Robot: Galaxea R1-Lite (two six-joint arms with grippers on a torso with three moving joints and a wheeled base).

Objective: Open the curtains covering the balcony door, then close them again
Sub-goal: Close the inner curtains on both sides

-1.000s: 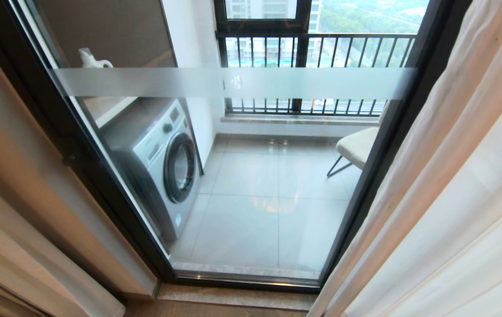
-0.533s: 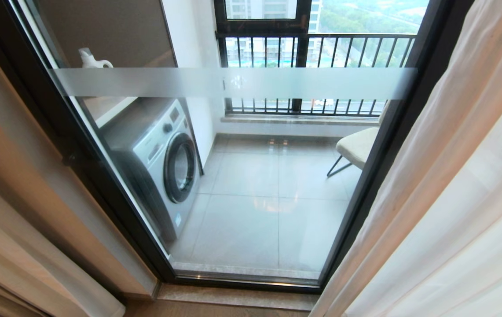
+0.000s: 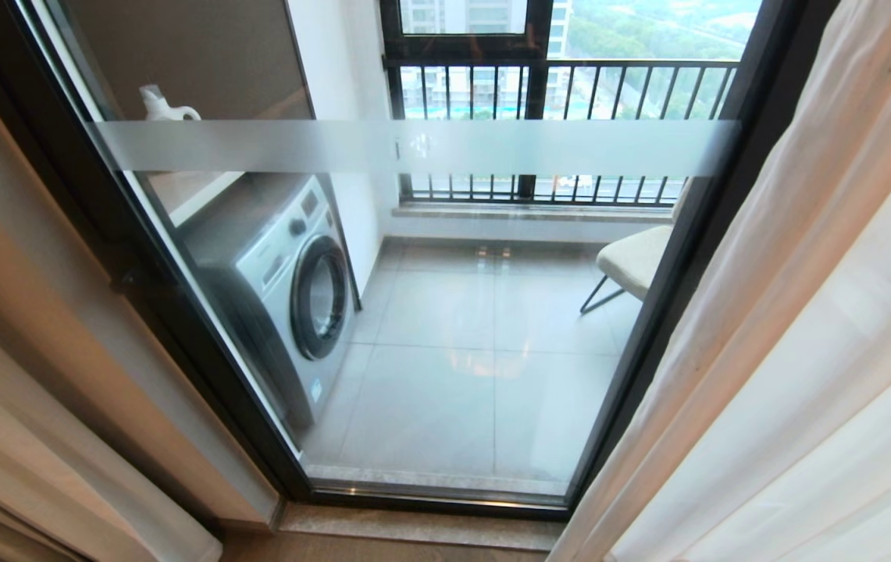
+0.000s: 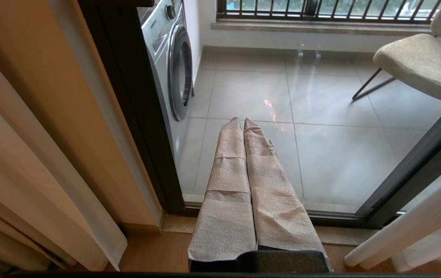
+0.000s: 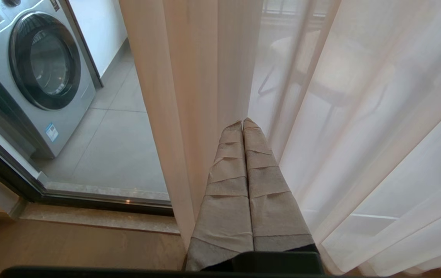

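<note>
The balcony door (image 3: 445, 312) stands uncovered in the middle of the head view, its glass crossed by a frosted band (image 3: 414, 147). White sheer curtains (image 3: 804, 351) hang bunched at the right, and beige curtain folds (image 3: 8, 437) hang at the left. Neither arm shows in the head view. My left gripper (image 4: 242, 119), its fingers wrapped in beige tape, is shut on nothing and points at the lower glass. My right gripper (image 5: 242, 121), wrapped likewise, is shut with nothing in it, its tips right before the sheer curtains (image 5: 340, 116).
Behind the glass stand a washing machine (image 3: 289, 289) at the left and a beige chair (image 3: 636, 261) at the right, on grey tiles. A black-railed window (image 3: 562, 86) lies beyond. A stone sill (image 3: 414, 527) runs below the door frame.
</note>
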